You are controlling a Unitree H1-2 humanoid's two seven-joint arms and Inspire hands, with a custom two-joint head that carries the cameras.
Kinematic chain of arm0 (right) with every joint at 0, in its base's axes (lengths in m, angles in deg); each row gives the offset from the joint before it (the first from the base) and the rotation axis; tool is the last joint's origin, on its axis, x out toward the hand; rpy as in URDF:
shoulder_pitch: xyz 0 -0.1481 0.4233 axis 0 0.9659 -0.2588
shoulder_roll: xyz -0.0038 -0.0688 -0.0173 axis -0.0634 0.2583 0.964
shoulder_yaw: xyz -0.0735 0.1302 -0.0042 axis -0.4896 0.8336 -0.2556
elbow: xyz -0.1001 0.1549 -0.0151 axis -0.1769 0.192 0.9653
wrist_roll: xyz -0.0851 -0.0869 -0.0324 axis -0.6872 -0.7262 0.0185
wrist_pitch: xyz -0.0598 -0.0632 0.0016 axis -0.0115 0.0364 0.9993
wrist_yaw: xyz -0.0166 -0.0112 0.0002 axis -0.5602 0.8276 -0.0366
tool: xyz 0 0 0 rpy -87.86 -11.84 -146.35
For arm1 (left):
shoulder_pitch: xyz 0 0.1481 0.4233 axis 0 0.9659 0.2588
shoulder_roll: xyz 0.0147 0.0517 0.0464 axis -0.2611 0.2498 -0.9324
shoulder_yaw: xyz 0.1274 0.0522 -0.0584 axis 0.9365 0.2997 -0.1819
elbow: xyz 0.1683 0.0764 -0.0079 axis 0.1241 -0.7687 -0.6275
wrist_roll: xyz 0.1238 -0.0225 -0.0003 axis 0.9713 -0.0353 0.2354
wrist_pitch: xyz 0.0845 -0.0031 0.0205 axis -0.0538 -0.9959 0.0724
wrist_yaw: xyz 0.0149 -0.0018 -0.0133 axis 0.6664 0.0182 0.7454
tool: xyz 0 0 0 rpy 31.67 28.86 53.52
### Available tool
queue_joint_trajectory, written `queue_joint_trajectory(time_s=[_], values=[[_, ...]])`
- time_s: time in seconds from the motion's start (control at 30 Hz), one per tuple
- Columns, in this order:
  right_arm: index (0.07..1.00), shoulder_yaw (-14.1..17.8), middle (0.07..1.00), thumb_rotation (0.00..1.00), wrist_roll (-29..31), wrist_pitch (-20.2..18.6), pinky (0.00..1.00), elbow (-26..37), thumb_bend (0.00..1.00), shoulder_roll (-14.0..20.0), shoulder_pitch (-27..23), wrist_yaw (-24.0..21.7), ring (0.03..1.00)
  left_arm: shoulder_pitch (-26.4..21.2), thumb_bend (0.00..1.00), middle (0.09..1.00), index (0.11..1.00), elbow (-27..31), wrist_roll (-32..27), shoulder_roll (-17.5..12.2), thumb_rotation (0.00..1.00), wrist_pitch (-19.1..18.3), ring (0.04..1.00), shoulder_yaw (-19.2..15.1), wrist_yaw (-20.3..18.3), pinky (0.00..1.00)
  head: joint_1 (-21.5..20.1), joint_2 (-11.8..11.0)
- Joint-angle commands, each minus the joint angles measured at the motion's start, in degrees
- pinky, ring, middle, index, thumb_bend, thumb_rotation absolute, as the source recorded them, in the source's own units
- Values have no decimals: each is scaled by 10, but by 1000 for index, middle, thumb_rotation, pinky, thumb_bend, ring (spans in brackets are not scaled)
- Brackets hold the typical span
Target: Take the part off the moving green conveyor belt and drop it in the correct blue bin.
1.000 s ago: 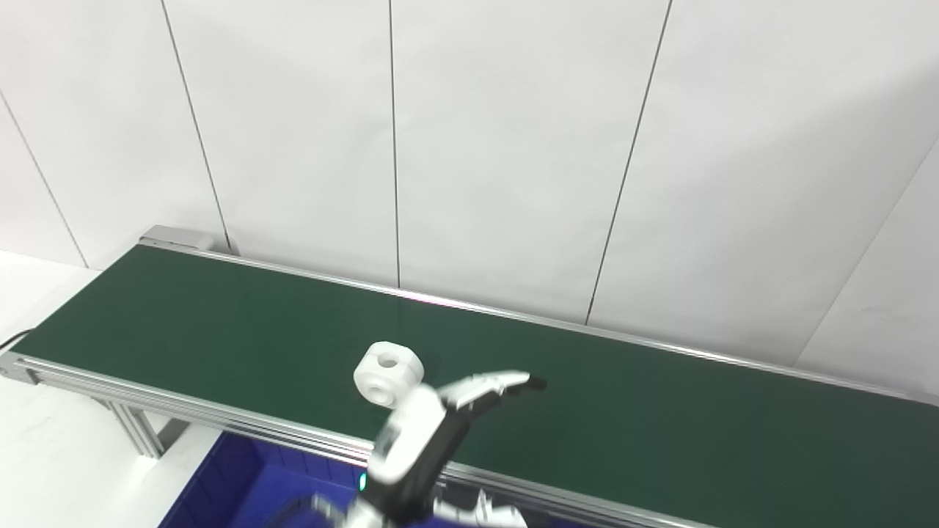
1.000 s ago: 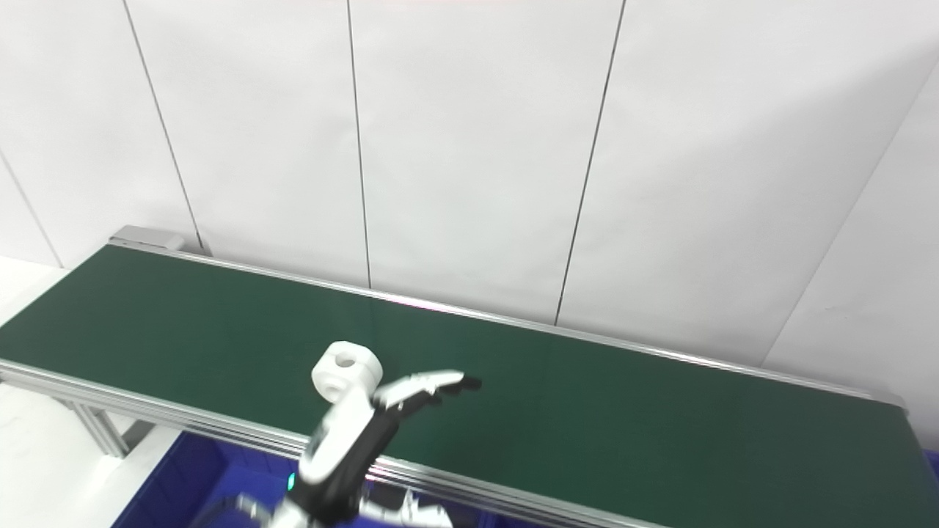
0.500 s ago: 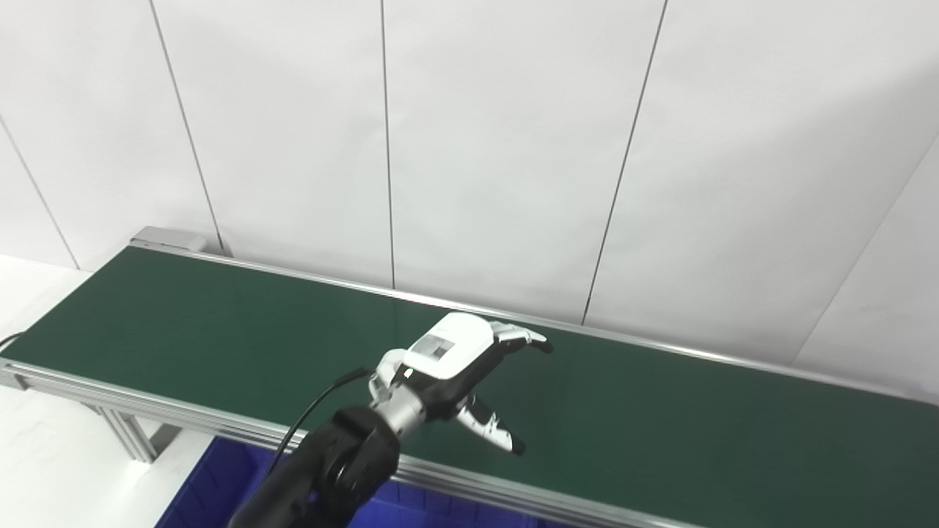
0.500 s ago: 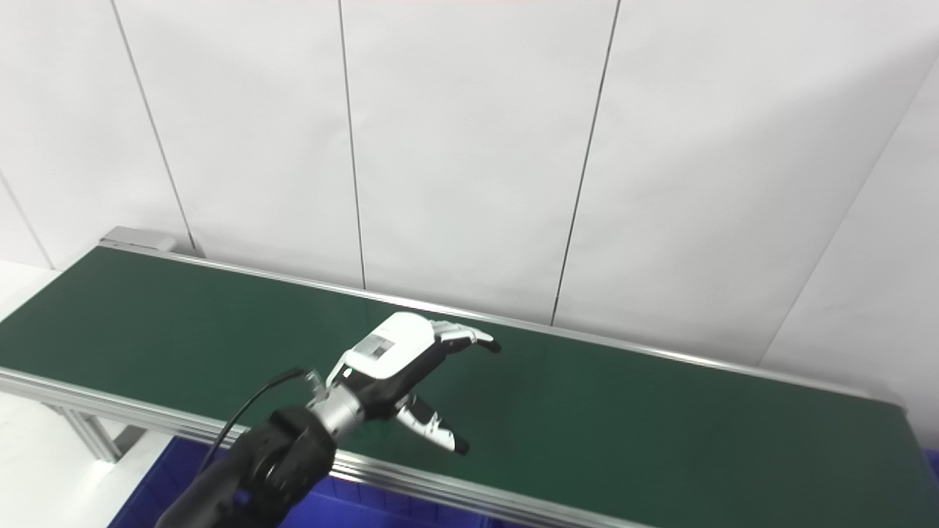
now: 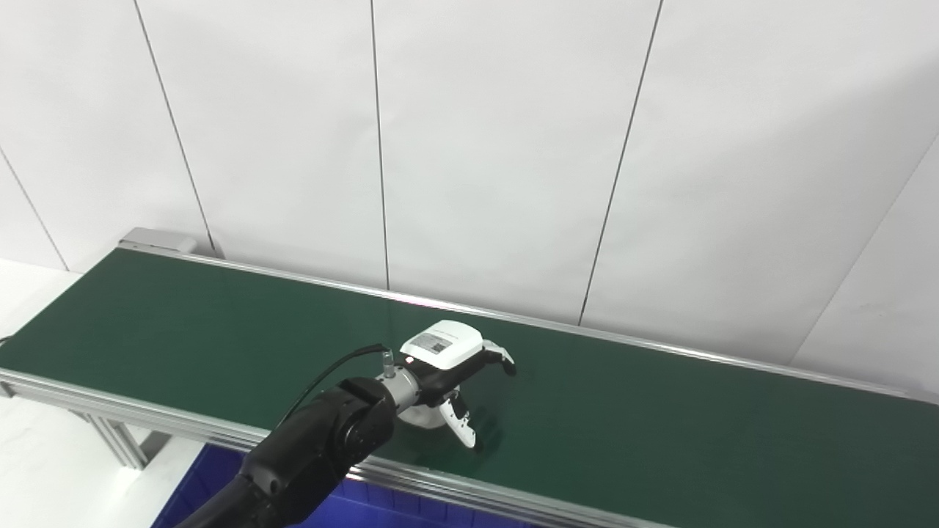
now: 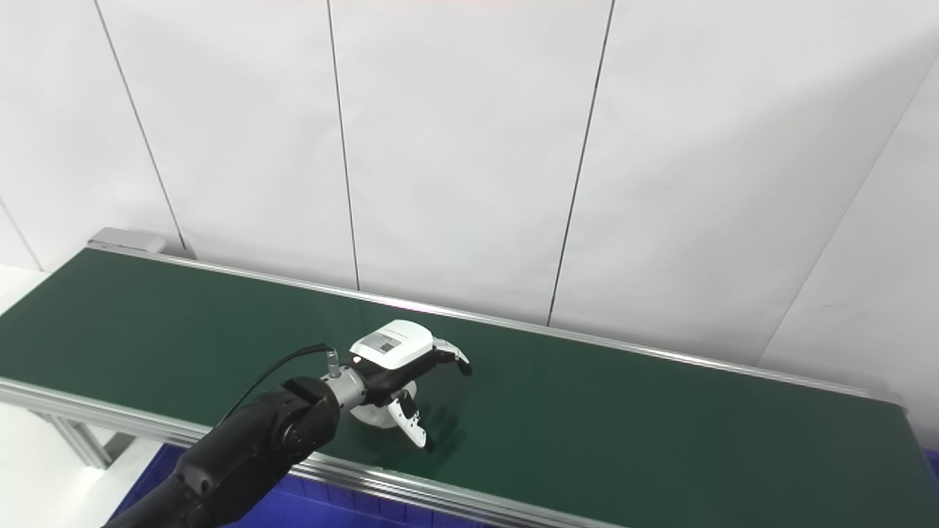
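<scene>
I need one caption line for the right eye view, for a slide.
Left hand reaches over white part on green conveyor belt.

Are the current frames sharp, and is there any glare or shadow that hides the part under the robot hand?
Left eye view: sharp, no motion blur; the robot hand covers most of the white part. A faint pink glint sits on the belt's far rail. Right eye view: equally sharp; a soft shadow falls on the green belt beside the thumb, and the part peeks out beneath the palm.

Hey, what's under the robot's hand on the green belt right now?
A white part peeks out beneath the left hand, resting on the conveyor belt. Its top and any hole are covered by the palm, so contact cannot be judged.
</scene>
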Motion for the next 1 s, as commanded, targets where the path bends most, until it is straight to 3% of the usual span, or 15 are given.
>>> queue_joint_trajectory(time_s=[0.0, 0.27, 0.47, 0.67, 0.8, 0.87, 0.9, 0.93, 0.97], values=[[965, 1, 1000, 969, -2, 30, 956, 16, 945, 1, -4, 8, 1000, -34, 1000, 826, 779, -6, 9, -20, 196, -2, 823, 3, 5, 758, -3, 1], [967, 4, 1000, 956, 6, 30, 985, 27, 953, 0, 2, -9, 1000, -36, 1000, 833, 791, -47, 31, -25, 199, -8, 832, 23, 25, 758, -6, 4], [967, 3, 1000, 956, 4, 30, 981, 36, 952, 1, 6, -11, 1000, -33, 1000, 842, 815, -76, 88, -15, 228, -35, 842, 59, 56, 784, -9, 9], [967, 7, 1000, 957, 10, 30, 972, 41, 965, 0, 8, -21, 1000, -37, 1000, 846, 831, -71, 94, -15, 243, -60, 850, 84, 23, 796, -10, 12], [963, 8, 1000, 960, 8, 30, 966, 43, 966, -2, 9, -22, 1000, -34, 1000, 791, 788, -87, 97, -6, 216, -66, 796, 88, 60, 739, -12, 14], [960, 9, 1000, 962, 8, 30, 955, 44, 967, -3, 9, -23, 1000, -29, 992, 704, 708, -98, 93, 4, 175, -60, 698, 87, 94, 665, -12, 14], [960, 9, 1000, 966, 7, 30, 949, 44, 968, -3, 10, -23, 1000, -27, 939, 644, 638, -106, 87, 9, 133, -54, 623, 86, 110, 601, -12, 14], [960, 10, 1000, 966, 4, 30, 949, 46, 968, -3, 10, -23, 1000, -24, 939, 644, 638, -110, 75, 15, 133, -49, 623, 82, 120, 601, -13, 17], [961, 10, 1000, 972, 3, 30, 944, 48, 966, -3, 11, -24, 1000, -21, 693, 605, 551, -116, 62, 21, 91, -42, 579, 78, 131, 565, -13, 17]])
